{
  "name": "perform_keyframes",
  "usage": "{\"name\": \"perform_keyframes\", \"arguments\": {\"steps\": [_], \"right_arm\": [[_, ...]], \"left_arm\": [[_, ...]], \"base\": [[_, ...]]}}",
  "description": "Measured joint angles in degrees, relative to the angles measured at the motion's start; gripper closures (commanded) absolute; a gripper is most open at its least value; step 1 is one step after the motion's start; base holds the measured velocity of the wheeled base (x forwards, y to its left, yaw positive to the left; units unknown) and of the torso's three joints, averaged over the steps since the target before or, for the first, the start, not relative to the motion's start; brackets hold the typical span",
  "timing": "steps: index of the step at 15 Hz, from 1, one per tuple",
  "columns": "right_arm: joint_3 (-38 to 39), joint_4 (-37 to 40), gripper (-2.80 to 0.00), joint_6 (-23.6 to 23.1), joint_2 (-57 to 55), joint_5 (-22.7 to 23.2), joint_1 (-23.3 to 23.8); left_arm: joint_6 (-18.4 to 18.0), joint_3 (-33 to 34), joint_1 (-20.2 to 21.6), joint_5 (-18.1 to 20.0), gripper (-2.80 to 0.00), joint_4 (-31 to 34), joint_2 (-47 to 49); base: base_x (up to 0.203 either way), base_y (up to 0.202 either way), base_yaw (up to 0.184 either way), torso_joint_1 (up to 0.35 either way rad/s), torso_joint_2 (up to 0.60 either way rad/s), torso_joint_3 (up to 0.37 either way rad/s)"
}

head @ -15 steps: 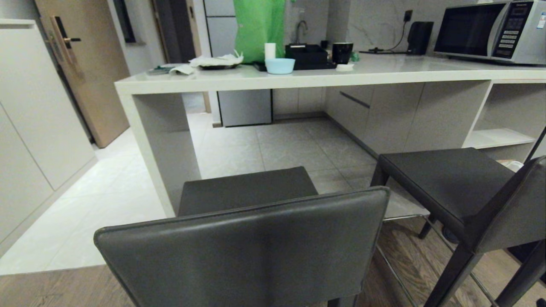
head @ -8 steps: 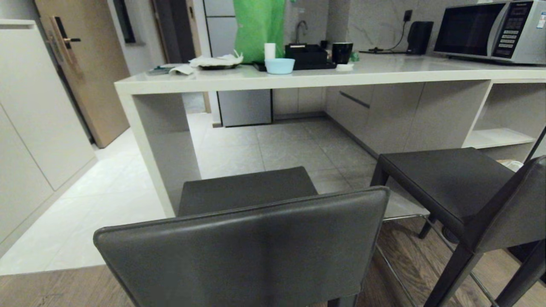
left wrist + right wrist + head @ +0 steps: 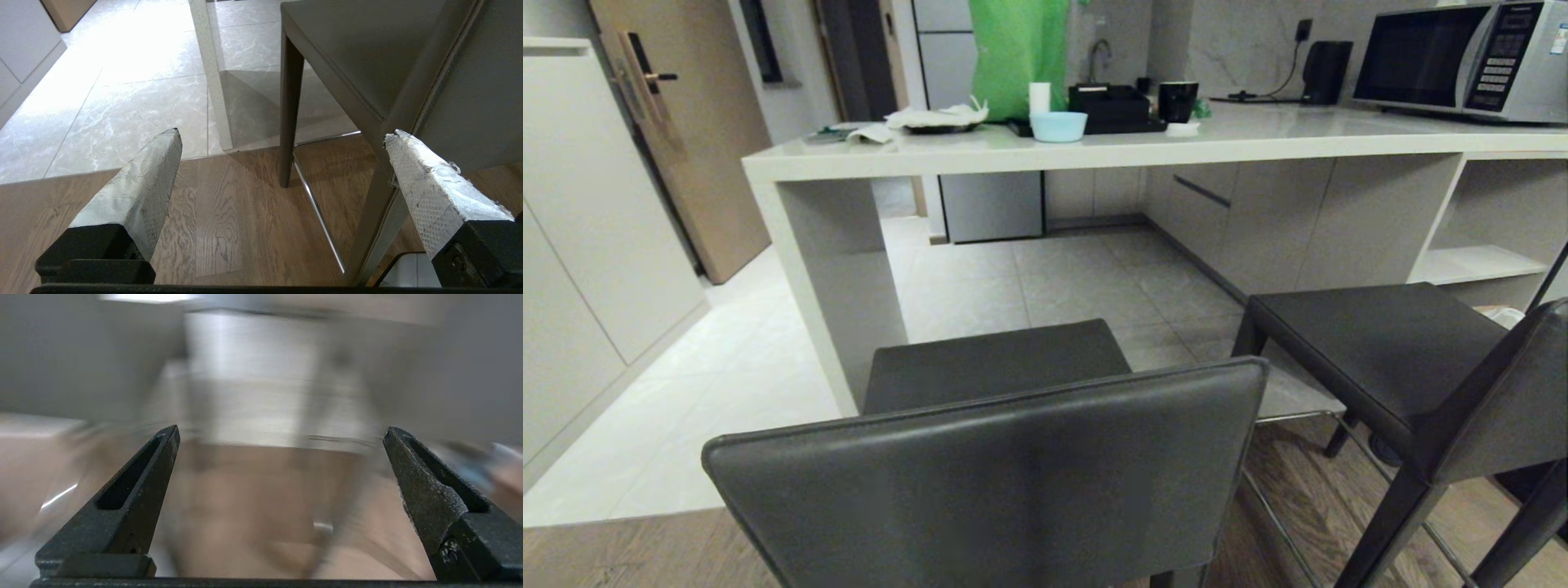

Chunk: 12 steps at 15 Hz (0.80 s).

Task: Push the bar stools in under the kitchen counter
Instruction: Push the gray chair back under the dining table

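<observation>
1. Grey-taped fingers (image 3: 135,183) of the left gripper (image 3: 282,139) stand wide apart, nothing between them. Gripper sits low over wood floor (image 3: 229,228), pointing twd the near stool's front leg; one finger is just beside the rear edge of that stool's backrest, contact cannot be confirmed.
2. Right gripper (image 3: 282,433): bare black fingers (image 3: 126,490), also spread wide, nothing held. Its wrist view is smeared w/ motion blur; surroundings not readable beyond pale floor and darker shapes.
3. Neither arm shows in head view.
4. Near bar stool (image 3: 996,457): dark grey leather, backrest closest to camera, seat facing the kitchen counter (image 3: 1094,151). Seat front is near the counter's left side panel (image 3: 841,286) but not under the worktop. Rear part stands on wood floor; a front leg stands at the wood-tile join.
5. Second bar stool (image 3: 1380,351): to the right, turned at an angle, also outside the knee space, near the white open shelves (image 3: 1478,261). Thin metal footrest (image 3: 1298,418) visible between the two.
6. Counter top carries a light blue bowl (image 3: 1058,126), black mug (image 3: 1178,100), green bag (image 3: 1018,53), microwave (image 3: 1462,61) at the right end.
7. Knee space opens onto grey tile floor (image 3: 1054,278).
</observation>
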<state>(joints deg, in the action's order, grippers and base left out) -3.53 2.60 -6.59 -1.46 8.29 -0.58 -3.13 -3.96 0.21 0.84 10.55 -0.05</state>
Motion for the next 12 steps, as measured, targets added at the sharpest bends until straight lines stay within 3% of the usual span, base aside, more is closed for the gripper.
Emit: {"name": "perform_keyframes", "arguments": {"steps": [1, 2, 4, 7, 12], "right_arm": [[1.6, -2.1, -2.80, -0.3, 0.5, -5.0, 0.1], [2.5, -2.3, -2.80, -1.9, 0.9, -6.2, 0.2], [3.2, -2.4, -2.80, -1.7, 1.3, -6.1, 0.3], [3.4, -2.5, -2.80, 0.1, 1.4, -6.3, 0.3], [3.4, -2.4, -2.80, -0.4, 1.4, -6.3, 0.3]], "left_arm": [[-0.2, 0.0, 0.1, 0.4, -2.80, 0.0, 0.0], [-0.9, 0.0, 0.1, 1.1, -2.80, 0.0, 0.0], [-1.2, 0.0, 0.1, 1.3, -2.80, 0.0, 0.0], [1.2, 0.1, 0.1, 0.0, -2.80, -0.1, 0.0], [-0.2, 0.1, 0.0, 0.2, -2.80, 0.0, 0.0]], "base": [[0.000, 0.000, 0.000, 0.000, 0.00, 0.000], [0.000, 0.000, 0.000, 0.000, 0.00, 0.000], [0.000, 0.000, 0.000, 0.000, 0.00, 0.000], [0.000, 0.000, 0.000, 0.000, 0.00, 0.000], [0.000, 0.000, 0.000, 0.000, 0.00, 0.000]]}}
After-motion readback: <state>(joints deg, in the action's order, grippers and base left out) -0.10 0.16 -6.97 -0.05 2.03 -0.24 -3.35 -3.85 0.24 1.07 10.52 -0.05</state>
